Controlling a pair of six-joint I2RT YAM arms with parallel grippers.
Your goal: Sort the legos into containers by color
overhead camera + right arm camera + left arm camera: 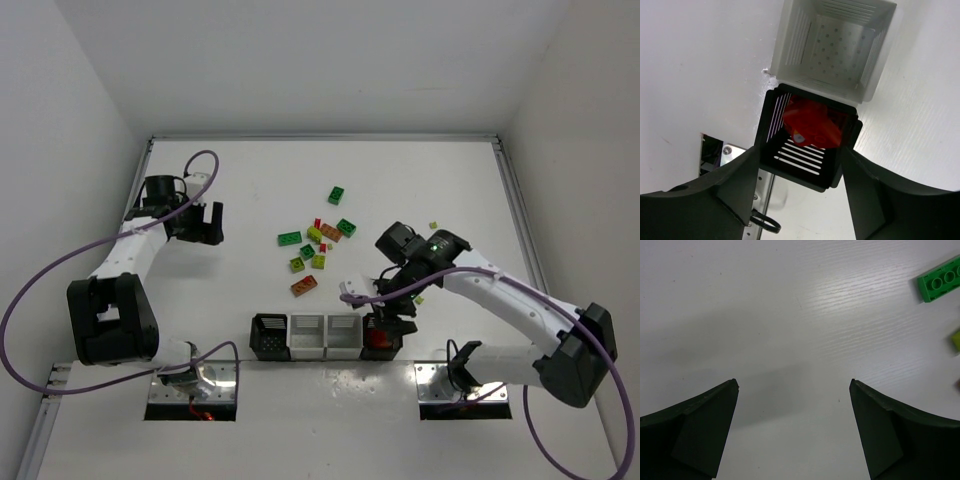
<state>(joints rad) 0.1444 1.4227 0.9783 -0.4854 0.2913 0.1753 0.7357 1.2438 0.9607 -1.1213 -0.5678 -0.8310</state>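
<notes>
We show the right tool (pixel 801 150) with its jaws apart and nothing between them, poised above the right-hand black bin (pixel 766 125). A red brick (pixel 812 122) sits high in that bin, and we cannot tell whether it has settled. The left tool (pixel 794 385) hangs wide open over the bare tabletop (pixel 765 300), near a dark green brick (pixel 940 282). We count four bins: two black outside, two white bins (pixel 790 45) between them. Loose on the tabletop we count about four dark green, three yellow-green bricks (pixel 318 261), two orange-brown bricks (pixel 304 285) and two small red pieces (pixel 318 222), plus specks too small to tally. We judge two risks. The bins look light, so a descending tool could shove one. The clustered bricks lie close together, so closing on one may scatter its neighbours.
</notes>
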